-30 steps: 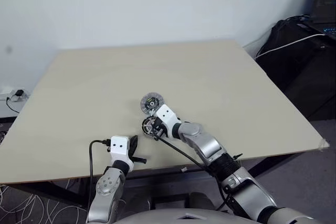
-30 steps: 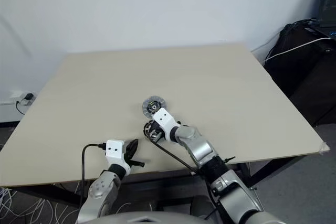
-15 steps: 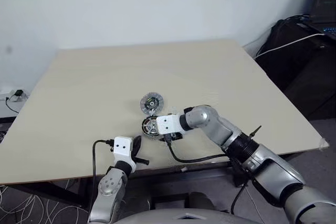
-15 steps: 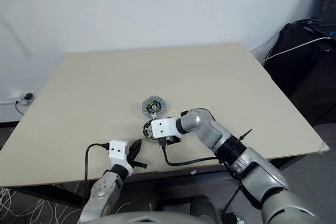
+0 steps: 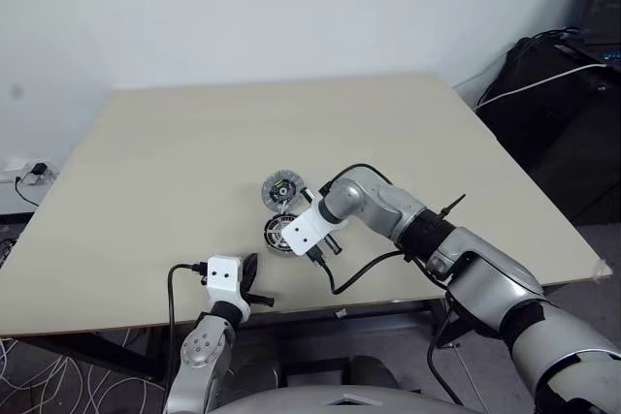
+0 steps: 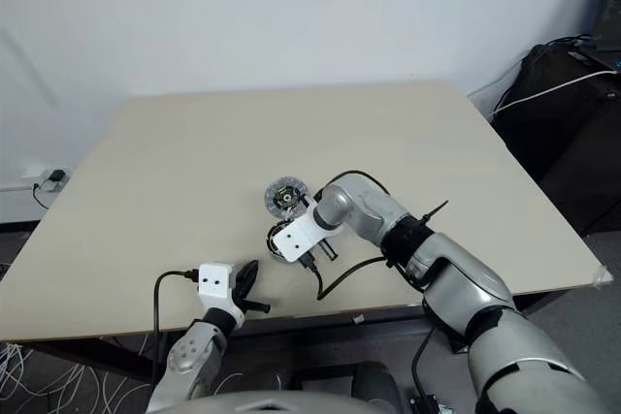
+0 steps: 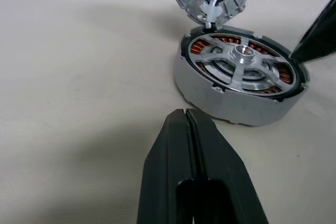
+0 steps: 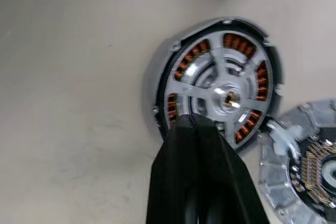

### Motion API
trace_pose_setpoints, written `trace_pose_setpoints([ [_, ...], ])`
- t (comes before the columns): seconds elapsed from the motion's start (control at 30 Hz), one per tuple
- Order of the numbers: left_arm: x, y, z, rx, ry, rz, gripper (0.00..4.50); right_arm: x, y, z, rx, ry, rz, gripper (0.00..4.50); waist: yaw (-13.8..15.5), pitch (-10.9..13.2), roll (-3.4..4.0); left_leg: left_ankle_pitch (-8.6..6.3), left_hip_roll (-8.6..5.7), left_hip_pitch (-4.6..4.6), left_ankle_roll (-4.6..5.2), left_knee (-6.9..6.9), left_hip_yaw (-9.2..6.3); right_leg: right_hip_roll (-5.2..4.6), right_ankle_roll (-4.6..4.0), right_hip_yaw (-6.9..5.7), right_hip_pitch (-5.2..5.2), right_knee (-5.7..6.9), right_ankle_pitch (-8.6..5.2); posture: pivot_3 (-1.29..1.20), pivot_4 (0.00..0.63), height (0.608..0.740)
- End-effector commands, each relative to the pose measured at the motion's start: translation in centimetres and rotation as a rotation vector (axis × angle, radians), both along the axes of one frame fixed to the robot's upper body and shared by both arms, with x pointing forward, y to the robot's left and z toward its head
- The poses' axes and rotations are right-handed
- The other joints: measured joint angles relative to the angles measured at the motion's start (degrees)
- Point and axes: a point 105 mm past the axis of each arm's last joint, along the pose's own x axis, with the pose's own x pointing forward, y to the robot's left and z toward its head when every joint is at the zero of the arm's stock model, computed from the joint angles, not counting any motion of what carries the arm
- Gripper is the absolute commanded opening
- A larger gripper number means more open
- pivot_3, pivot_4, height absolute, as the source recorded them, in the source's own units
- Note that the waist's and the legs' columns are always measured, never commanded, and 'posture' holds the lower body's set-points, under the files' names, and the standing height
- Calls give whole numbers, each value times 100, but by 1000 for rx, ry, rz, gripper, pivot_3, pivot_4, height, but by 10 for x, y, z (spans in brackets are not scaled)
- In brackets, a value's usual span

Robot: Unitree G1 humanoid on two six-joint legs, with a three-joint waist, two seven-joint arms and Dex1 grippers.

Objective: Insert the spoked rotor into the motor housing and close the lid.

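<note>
Near the table's front edge, the left gripper pointed, fingers pressed together, at the motor housing. The wrist views revealed the spoked rotor seated inside, the right gripper closed above it, and the lid just beyond.

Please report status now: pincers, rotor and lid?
Both pincers shut, empty. Spoked rotor seated in motor housing. Lid open, beside housing. Right pincer over rotor.

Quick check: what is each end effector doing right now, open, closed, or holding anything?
Left end effector: closed, holding nothing, resting short of the motor housing.
Right end effector: closed, holding nothing, tips over the spoked rotor seated in the housing.
</note>
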Motion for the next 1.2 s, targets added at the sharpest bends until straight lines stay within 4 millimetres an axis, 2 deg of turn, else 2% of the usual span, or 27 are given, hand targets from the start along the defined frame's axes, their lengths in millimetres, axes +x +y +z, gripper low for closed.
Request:
trace_pose_setpoints([
  [0.03, 4, 1, 9, -15, -46, 20, 51, 5, 5, 12, 6, -29, 35, 22, -1, 0, 0, 0, 0, 0, 0, 0, 0, 0, 0, 0, 0, 0, 0, 0, 0, 740],
  [0.13, 3, 2, 9, -18, -43, 28, 51, 2, 9, 15, 42, -1, 25, 22, -6, 0, 1, 0, 1, 0, -1, -1, 0, 1, -2, 1, -2, 2, 0, 0, 0, 740],
  [0.23, 3, 3, 9, -19, -40, 29, 51, 2, 11, 19, 70, -8, 29, 600, 0, 0, 1, 1, 1, 0, -3, -1, -1, 2, -3, 0, -2, 3, 0, 0, 0, 740],
  [0.47, 4, 2, 8, -17, -38, 19, 51, 3, 12, 21, 73, -23, 25, 2823, 0, 0, 1, 2, 1, 0, -5, -1, -1, 2, -4, 0, -2, 4, 1, 0, 0, 740],
  [0.77, 3, 3, 8, -18, -37, 29, 51, -2, 2, 6, -35, 38, 25, 2823, -2, 0, 1, 2, 1, 0, -5, -1, -1, 2, -5, 0, -2, 5, 1, 0, 0, 740],
  [1.07, 4, 3, 8, -20, -38, 31, 51, -1, 3, -6, -63, 54, -1, 2823, -2, -1, 2, 3, 1, 1, -8, -1, -1, 3, -7, 0, -3, 6, 2, 0, 0, 740],
  [1.2, 4, 2, 8, -21, -39, 35, 51, -1, 1, -9, -74, 62, -11, 1896, -2, -1, 2, 4, 1, 1, -8, -1, -1, 3, -8, 0, -4, 7, 3, 0, 0, 740],
])
